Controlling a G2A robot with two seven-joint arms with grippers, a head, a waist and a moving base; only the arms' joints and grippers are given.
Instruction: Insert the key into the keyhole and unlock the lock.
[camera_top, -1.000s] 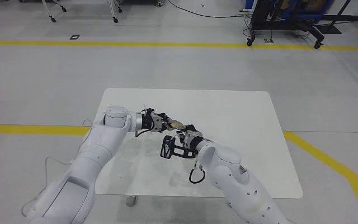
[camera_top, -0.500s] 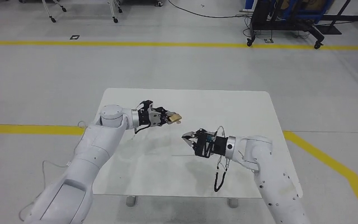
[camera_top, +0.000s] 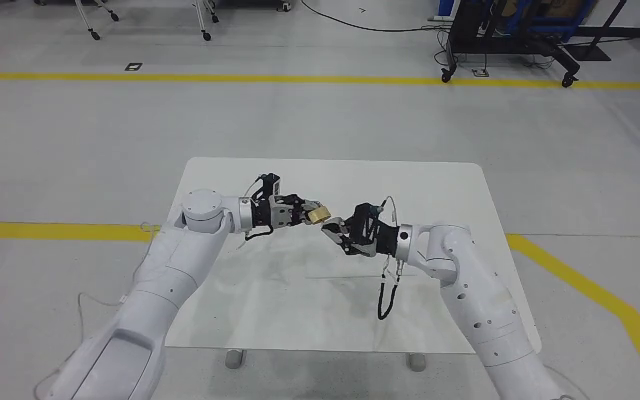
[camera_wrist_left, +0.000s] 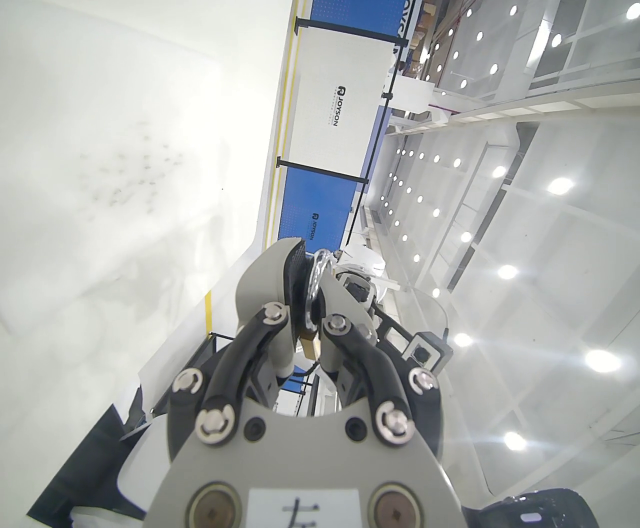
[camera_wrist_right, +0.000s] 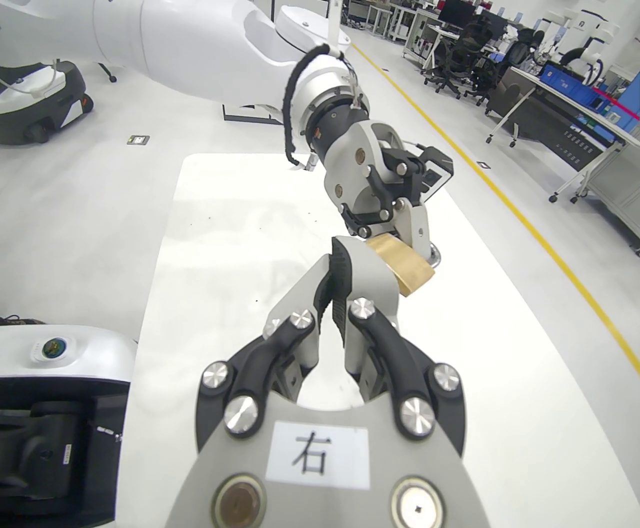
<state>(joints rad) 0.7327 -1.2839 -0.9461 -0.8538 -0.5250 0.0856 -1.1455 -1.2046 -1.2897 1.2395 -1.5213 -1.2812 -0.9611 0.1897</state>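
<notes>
Top view: the lock (camera_top: 318, 214) is held up above the table (camera_top: 440, 300) at the fingertips of the left gripper (camera_top: 303, 213). The right gripper (camera_top: 333, 230) is parked just beside it, pretty much tip to tip.

Left wrist view: the left fingers are clamped on the lock, with the shackle (camera_wrist_left: 318, 272) and a bit of brass body pinched between them.

Right wrist view: the right fingers (camera_wrist_right: 367, 280) are pressed together. Whether anything's pinched in there can't be told. The lock is seen just past their tips, gripped from the far side by the left gripper.
</notes>
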